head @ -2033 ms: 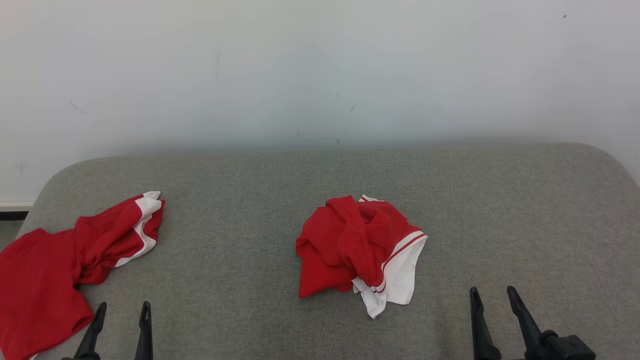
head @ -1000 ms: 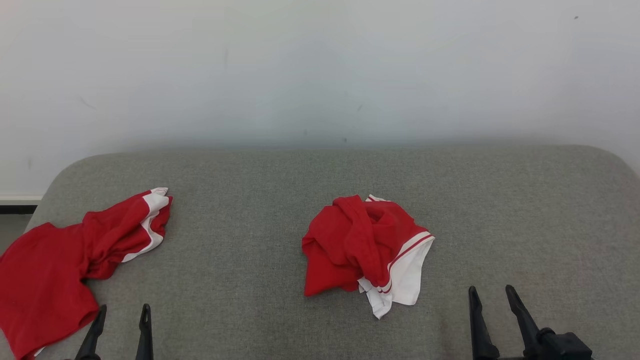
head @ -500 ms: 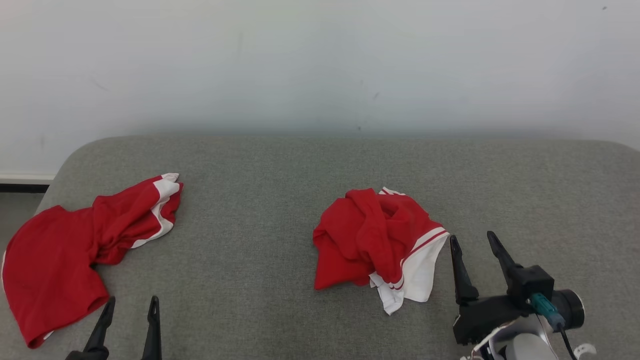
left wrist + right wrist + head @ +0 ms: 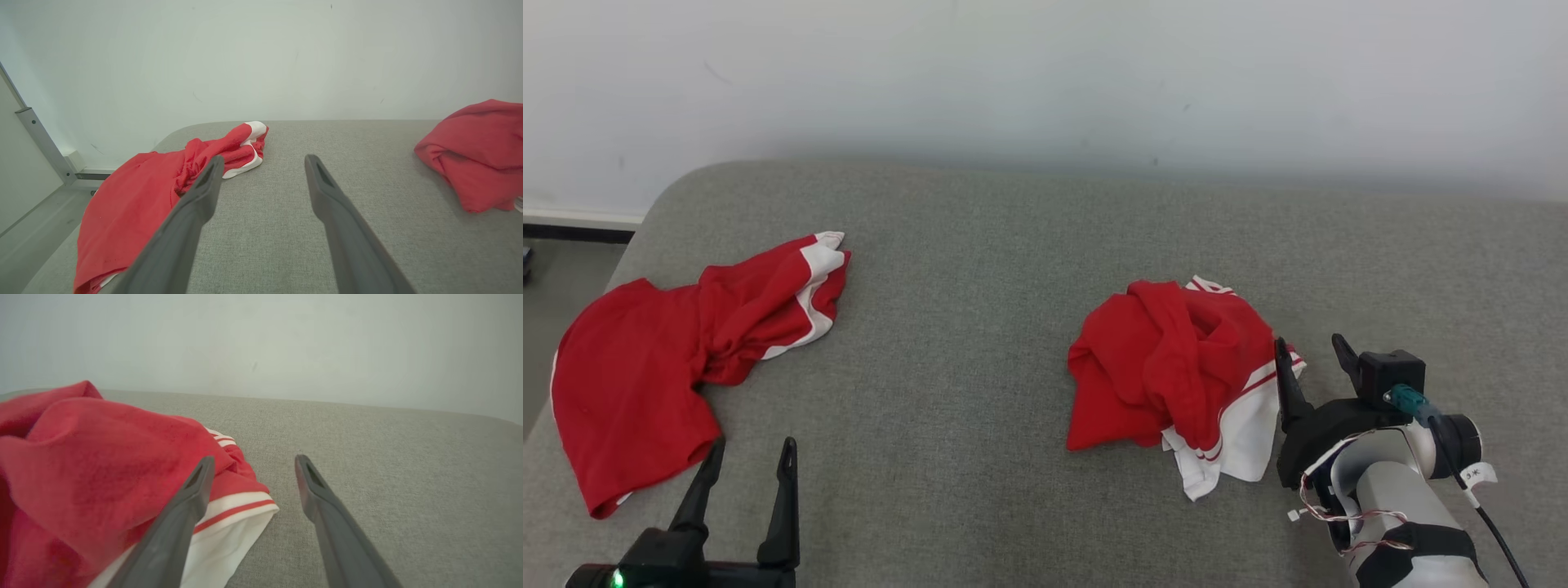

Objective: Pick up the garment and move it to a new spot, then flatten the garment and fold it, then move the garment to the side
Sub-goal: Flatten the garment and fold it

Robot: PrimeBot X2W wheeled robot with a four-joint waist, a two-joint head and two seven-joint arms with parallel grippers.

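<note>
Fingers of the right gripper stand wide and empty just right of the crumpled red garment with white striped trim on the grey fabric-covered bench. One finger overlaps its white hem; contact unclear. Well left of that garment, the left gripper has its fingers wide too, beside a second red-and-white garment.

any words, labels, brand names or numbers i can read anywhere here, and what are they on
Too small to read: dark marks on the small white tag on the black cable behind the right end effector.
No print shows on the crumpled red garment with white striped trim or the flatter red garment with white trim.
So no text here can be quoted.
</note>
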